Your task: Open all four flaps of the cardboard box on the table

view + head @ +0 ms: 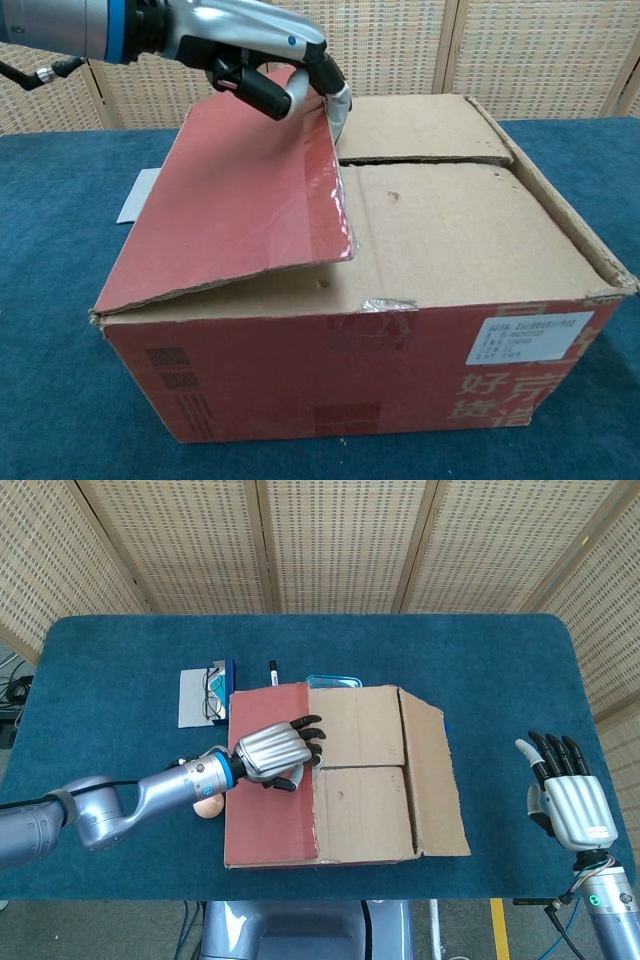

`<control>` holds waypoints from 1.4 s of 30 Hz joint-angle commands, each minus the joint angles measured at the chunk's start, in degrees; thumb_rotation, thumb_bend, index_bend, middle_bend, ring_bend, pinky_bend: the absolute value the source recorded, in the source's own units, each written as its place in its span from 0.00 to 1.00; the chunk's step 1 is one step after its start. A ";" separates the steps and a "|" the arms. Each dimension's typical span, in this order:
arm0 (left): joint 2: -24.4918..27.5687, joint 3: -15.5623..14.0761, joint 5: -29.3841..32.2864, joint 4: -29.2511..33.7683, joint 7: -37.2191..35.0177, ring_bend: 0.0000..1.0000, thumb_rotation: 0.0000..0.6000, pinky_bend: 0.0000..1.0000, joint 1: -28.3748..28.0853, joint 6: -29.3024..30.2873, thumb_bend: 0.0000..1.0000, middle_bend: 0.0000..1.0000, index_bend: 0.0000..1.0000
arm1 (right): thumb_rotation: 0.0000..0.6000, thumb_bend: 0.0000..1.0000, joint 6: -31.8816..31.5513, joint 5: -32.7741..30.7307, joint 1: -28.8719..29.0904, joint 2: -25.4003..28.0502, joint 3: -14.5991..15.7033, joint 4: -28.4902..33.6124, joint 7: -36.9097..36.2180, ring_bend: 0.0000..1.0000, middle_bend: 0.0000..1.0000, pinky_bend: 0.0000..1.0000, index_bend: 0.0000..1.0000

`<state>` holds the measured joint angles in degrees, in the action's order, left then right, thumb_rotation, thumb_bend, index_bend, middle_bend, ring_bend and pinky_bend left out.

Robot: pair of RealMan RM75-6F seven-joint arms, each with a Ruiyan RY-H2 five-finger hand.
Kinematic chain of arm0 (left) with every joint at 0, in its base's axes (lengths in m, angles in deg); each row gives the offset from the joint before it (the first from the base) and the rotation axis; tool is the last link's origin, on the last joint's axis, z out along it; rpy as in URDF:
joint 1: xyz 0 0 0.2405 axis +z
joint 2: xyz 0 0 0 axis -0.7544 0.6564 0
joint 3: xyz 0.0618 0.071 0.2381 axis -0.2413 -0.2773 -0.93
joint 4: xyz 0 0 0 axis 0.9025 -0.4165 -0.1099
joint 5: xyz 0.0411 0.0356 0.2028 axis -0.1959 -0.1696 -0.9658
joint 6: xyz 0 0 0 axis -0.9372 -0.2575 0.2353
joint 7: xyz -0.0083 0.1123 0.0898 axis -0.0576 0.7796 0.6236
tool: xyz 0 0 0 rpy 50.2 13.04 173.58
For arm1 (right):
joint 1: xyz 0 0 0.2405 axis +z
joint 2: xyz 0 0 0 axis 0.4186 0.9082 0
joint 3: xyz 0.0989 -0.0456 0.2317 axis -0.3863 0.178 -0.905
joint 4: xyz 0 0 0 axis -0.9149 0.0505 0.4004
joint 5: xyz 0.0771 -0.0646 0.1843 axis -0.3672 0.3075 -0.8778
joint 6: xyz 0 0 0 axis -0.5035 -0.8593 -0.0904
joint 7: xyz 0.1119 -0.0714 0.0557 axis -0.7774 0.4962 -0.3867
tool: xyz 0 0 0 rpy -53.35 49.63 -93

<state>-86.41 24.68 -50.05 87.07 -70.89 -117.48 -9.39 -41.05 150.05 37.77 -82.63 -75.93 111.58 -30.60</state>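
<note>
The cardboard box (380, 780) stands mid-table. Its red left flap (270, 810) is raised off the top along its free edge, plainly so in the chest view (240, 210). My left hand (275, 752) grips that free edge near the far end, with fingers curled under it and the thumb on top (265, 60). The two brown inner flaps (362, 815) lie flat and closed. The right flap (432, 775) lies low over the box's right side. My right hand (568, 798) hovers open off the table's right front corner, far from the box.
Behind the box lie glasses on a grey case (205, 695), a pen (272, 672) and a blue tray (332, 681). A small peach object (207, 807) sits by the box's left side under my left forearm. The blue table (500, 670) reaches to folding screens.
</note>
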 commanded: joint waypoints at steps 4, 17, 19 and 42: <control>1.99 -0.15 0.12 0.24 -0.21 0.17 0.43 0.00 1.14 1.75 1.00 0.43 0.51 | 1.00 0.78 0.06 0.07 0.06 -0.16 -0.24 -0.03 0.04 0.00 0.07 0.00 0.10; 8.94 -0.23 -1.51 3.03 -2.79 0.17 0.43 0.00 5.53 9.29 1.00 0.43 0.51 | 1.00 0.78 1.07 -0.20 0.59 -0.15 -0.81 -0.18 -0.30 0.00 0.07 0.00 0.10; 10.50 -0.36 -1.96 3.62 -3.69 0.17 0.43 0.00 6.62 10.90 1.00 0.43 0.51 | 1.00 0.78 1.23 -0.26 0.70 -0.13 -0.91 -0.18 -0.25 0.00 0.07 0.00 0.10; 22.97 -4.31 -3.30 4.51 -7.76 0.18 0.43 0.00 19.05 19.45 1.00 0.43 0.51 | 1.00 0.78 4.35 -1.32 2.52 -0.13 -1.55 0.93 0.76 0.00 0.07 0.00 0.10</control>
<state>-63.82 20.49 -53.56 91.72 -78.56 -99.00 9.56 -36.71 148.75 40.27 -82.75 -77.47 112.50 -29.85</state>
